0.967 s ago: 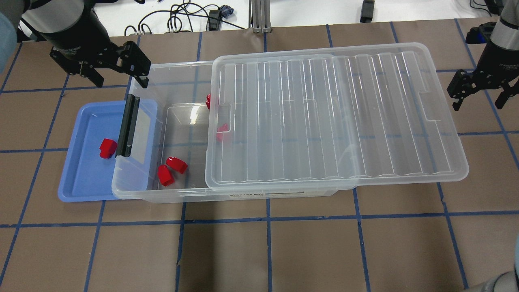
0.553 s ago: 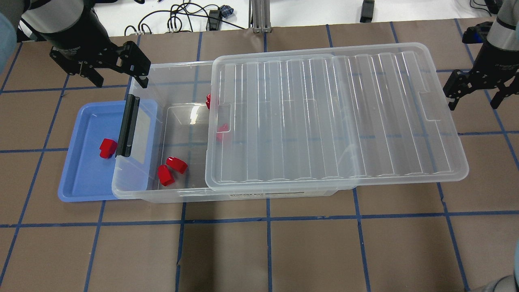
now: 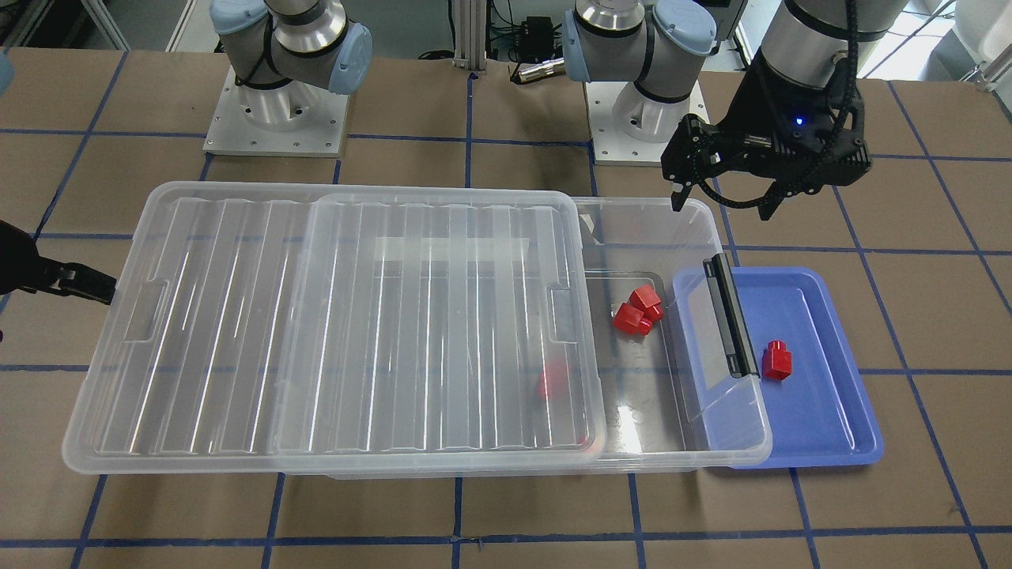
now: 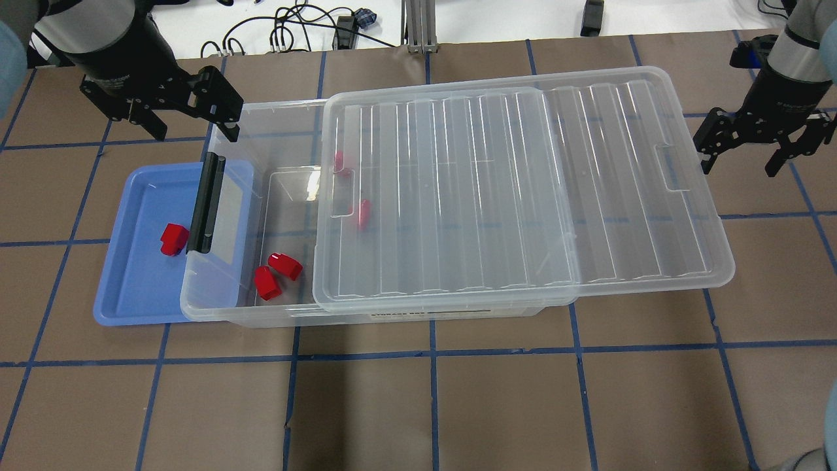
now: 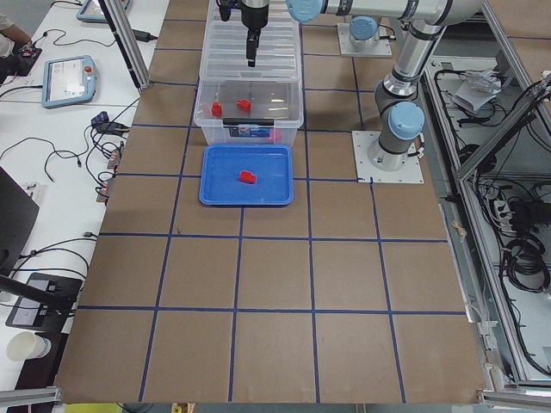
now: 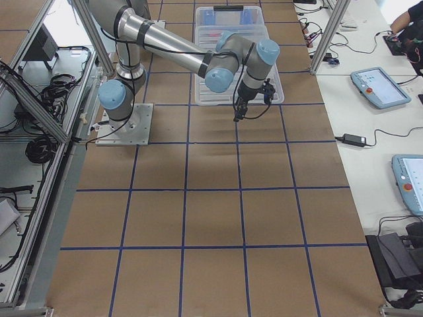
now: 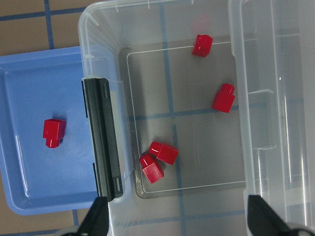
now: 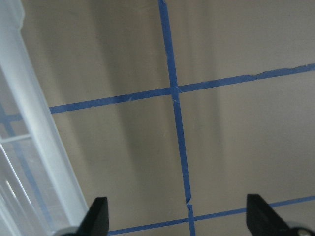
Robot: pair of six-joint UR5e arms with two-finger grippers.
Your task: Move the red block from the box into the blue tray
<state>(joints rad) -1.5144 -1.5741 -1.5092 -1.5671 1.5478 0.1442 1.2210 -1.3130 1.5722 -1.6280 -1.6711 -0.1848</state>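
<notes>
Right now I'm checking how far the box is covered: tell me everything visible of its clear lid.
The lid is clear plastic, ribbed, with a grip recess at each short end. It lies flat and slightly skewed on the box, offset toward the robot's right, overhanging that end and leaving the left end uncovered. Two red blocks show blurred through it. The right tool is open beside its right end; contact is unclear.

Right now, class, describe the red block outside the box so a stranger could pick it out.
Find the clear box; the blue tray sits at its black-latch end. The red block lies alone in that tray, while the other blocks are inside the box.
</notes>
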